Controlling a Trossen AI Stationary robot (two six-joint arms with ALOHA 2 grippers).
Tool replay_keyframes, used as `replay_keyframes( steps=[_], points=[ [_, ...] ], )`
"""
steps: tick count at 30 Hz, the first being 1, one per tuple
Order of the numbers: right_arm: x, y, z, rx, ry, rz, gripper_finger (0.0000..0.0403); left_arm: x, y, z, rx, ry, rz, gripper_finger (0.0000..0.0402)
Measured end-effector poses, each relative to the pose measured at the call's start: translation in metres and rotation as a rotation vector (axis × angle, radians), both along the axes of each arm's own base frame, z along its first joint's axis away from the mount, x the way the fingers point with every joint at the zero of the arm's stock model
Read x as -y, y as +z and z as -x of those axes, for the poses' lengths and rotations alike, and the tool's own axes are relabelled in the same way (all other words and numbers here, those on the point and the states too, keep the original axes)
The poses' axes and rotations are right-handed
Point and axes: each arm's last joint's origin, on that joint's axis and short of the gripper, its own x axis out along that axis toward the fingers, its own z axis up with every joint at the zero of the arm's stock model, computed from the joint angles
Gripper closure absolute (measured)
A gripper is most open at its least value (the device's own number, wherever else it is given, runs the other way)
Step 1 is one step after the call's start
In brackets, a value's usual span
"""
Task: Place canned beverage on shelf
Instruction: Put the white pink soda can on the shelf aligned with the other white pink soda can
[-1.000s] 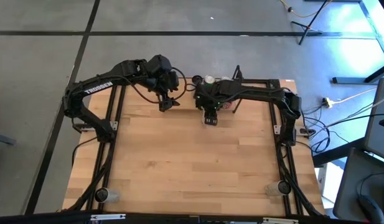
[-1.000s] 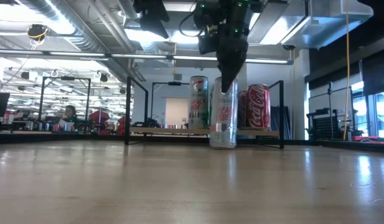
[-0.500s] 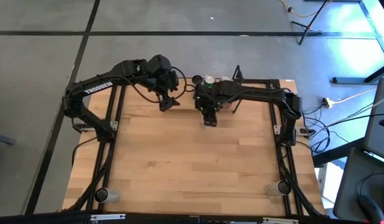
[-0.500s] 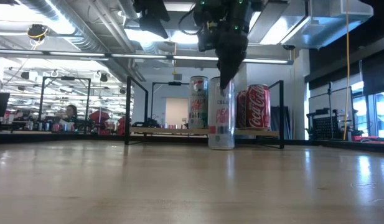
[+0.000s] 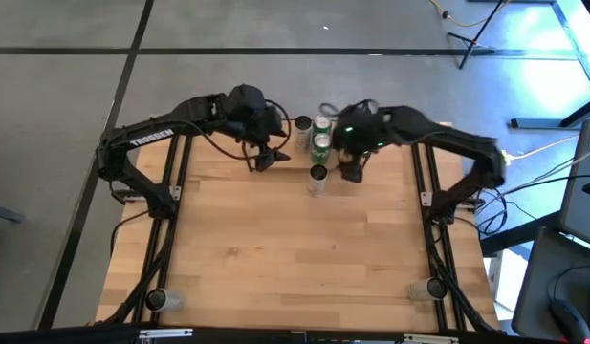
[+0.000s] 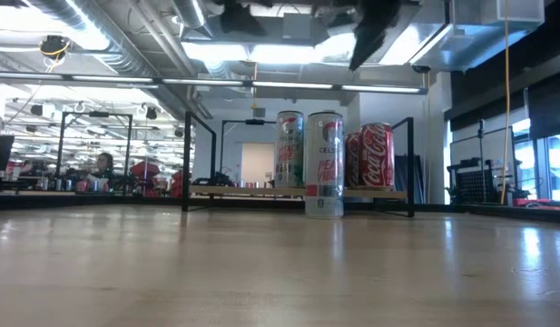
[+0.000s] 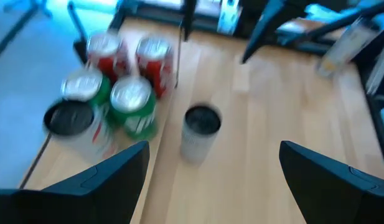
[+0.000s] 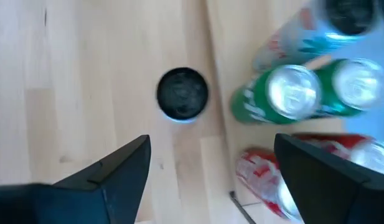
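Note:
A slim silver can (image 6: 325, 163) with a dark top stands upright on its base on the wooden table, just in front of the shelf; it also shows in the high view (image 5: 317, 180). The shelf (image 6: 234, 192), a low wooden board with black end frames, holds several cans: a white and green one (image 6: 289, 150), two red ones (image 6: 375, 154) and green ones (image 8: 285, 93). My right gripper (image 5: 352, 172) is open, above the slim can and to its right, touching nothing. My left gripper (image 5: 264, 159) is open and empty, left of the can.
The shelf cans stand close together at the table's far edge, right behind the slim can. The near part of the tabletop (image 5: 295, 258) is bare wood. Black frame rails (image 5: 170, 201) run along the table's left and right sides.
My right gripper has let go of the slim can's top, risen well above it and gone toward the table's right edge. The can stays upright on the table in front of the shelf.

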Motion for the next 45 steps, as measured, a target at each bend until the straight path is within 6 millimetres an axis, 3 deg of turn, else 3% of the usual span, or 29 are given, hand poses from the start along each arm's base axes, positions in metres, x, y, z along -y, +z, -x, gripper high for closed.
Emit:
replay_keyframes(
  steps=[6, 12, 17, 21, 35, 41, 45],
  points=[
    [-0.004, 0.013, 0.057, 0.140, 0.020, -0.069, 0.0079, 0.009, -0.012, -0.035, 0.065, 0.033, -0.029, 0.0056],
    [-0.018, 0.000, 0.104, 0.215, -0.004, -0.065, 0.0079, 0.008, -0.054, -0.078, 0.007, 0.149, -0.024, 0.0056],
    [-0.025, -0.007, 0.127, 0.241, -0.021, -0.071, 0.0080, 0.012, -0.085, -0.105, -0.011, 0.175, 0.034, 0.0056],
    [-0.028, -0.008, 0.137, 0.254, -0.020, -0.067, 0.0081, 0.016, -0.106, -0.116, -0.071, 0.217, 0.024, 0.0056],
    [-0.031, -0.006, 0.146, 0.263, 0.006, -0.046, 0.0081, 0.019, -0.142, -0.131, -0.165, 0.250, 0.018, 0.0056],
    [-0.031, -0.007, 0.146, 0.254, 0.008, -0.047, 0.0081, 0.020, -0.148, -0.136, -0.158, 0.263, 0.025, 0.0060],
    [-0.031, -0.007, 0.146, 0.254, 0.008, -0.047, 0.0081, 0.020, -0.151, -0.135, -0.182, 0.262, 0.029, 0.0090]
  ],
)
